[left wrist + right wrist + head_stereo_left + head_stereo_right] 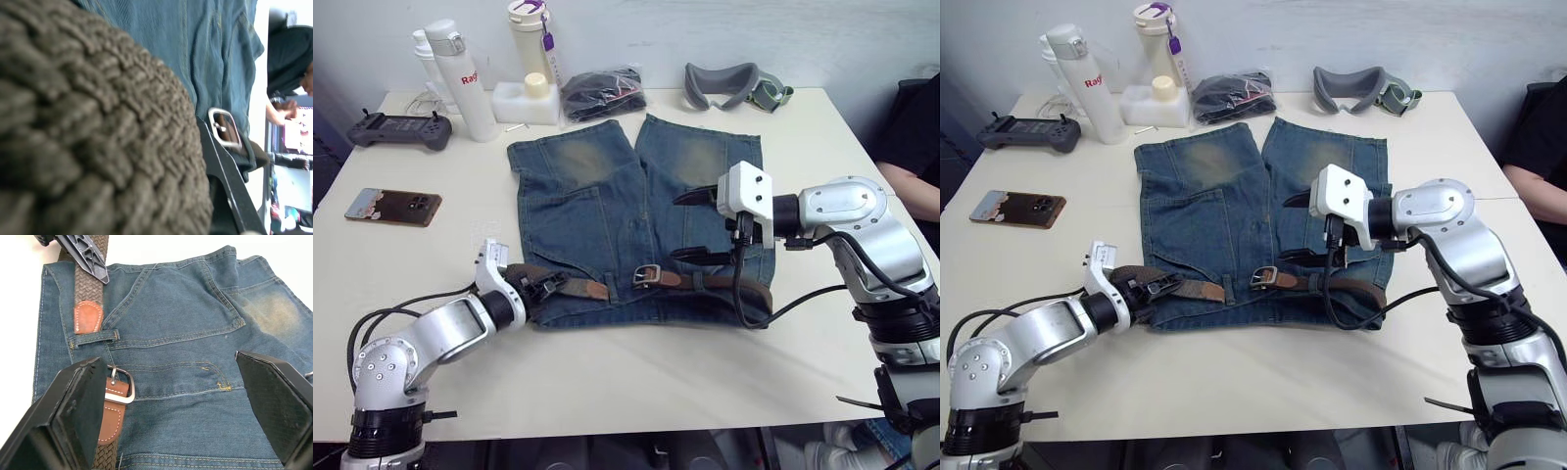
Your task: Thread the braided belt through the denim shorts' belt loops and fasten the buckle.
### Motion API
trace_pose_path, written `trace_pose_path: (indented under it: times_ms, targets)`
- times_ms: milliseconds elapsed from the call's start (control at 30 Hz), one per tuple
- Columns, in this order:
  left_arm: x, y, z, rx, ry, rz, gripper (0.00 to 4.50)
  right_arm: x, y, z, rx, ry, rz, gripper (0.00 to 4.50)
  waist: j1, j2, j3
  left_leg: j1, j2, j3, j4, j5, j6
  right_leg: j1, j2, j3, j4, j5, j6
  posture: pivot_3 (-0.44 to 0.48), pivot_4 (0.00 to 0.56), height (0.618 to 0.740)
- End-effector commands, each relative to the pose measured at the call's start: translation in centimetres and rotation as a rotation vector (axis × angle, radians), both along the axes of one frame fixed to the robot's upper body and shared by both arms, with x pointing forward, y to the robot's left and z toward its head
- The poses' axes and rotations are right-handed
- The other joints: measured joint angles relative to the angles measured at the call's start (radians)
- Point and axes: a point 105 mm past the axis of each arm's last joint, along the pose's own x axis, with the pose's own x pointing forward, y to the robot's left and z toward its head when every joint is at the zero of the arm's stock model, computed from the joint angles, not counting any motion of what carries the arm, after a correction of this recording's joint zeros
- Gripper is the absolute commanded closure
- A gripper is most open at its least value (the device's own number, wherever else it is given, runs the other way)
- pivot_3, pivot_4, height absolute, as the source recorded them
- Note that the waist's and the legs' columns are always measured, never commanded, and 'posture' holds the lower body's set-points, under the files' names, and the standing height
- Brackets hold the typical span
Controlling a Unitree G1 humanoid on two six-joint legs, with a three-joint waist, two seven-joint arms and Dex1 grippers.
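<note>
Blue denim shorts (636, 225) frame centre, waistband toward the bottom | dark brown braided belt (578, 285) along waistband, silver buckle (120, 387) unfastened | left gripper (530, 284) pinches belt, feeding tip | right gripper (700, 227) wide, hovering to assist

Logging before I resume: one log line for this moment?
belt: along waistband, unbuckled | buckle: mid-waist | left gripper: shut on belt | right gripper: open above shorts

On my tabletop (636, 382) I see a phone (393, 206) at my left, a black controller (399, 129), white bottles (460, 78), a bagged black bundle (603, 92), grey goggles (732, 84), and a person's arm (909, 181) at right.
</note>
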Motion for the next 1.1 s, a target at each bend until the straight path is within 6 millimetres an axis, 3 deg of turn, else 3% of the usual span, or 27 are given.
trace_pose_path:
  times_ms: [33,400,533,800,933,1100]
  targets:
    - [-0.2,-1.4,1.5,-0.017,-0.060,-0.034,4.50,-0.5,0.4,1.7,0.022,-0.066,0.017,0.07,0.000,0.000,0.000,0.000,0.000,0.000,0.000,0.000,0.000,0.000,0.000,0.000,0.000,0.000,0.000,0.000,0.150,0.740]
    - [-0.3,-3.5,-1.4,-0.087,0.007,-0.033,4.50,-1.1,1.0,1.6,0.035,-0.059,0.025,0.07,0.002,0.000,0.000,0.000,0.000,0.000,0.000,0.000,0.000,0.000,0.000,0.000,0.000,0.000,0.000,0.000,0.150,0.740]
    - [-0.1,-5.3,-2.4,-0.099,0.033,-0.053,4.50,-1.8,1.2,-0.9,-0.072,-0.117,0.039,0.07,0.017,0.000,0.000,0.000,-0.001,0.000,0.000,0.000,0.000,0.001,0.000,0.000,-0.001,0.000,0.001,0.000,0.150,0.740]
    - [0.4,-6.6,-5.3,-0.119,0.162,-0.020,4.50,-1.8,2.3,-5.1,-0.222,-0.388,0.067,0.07,0.033,0.004,-0.002,0.002,-0.004,0.000,0.001,0.002,0.002,0.005,-0.002,0.000,-0.003,0.002,0.004,0.000,0.150,0.740]
    - [-0.1,-7.2,-7.1,-0.063,0.244,-0.047,4.50,-1.4,2.8,-6.7,-0.234,-0.486,0.063,0.07,0.036,0.008,-0.004,0.019,-0.006,-0.001,-0.003,0.000,0.004,0.025,-0.003,-0.002,-0.014,0.002,0.005,0.000,0.150,0.740]
    - [-0.4,-7.5,-8.0,-0.003,0.279,-0.084,4.50,-1.4,3.0,-8.3,-0.262,-0.519,0.083,0.07,0.041,0.011,-0.006,0.022,-0.007,-0.002,-0.003,-0.002,0.007,0.032,-0.005,-0.002,-0.022,0.003,0.005,0.000,0.150,0.740]
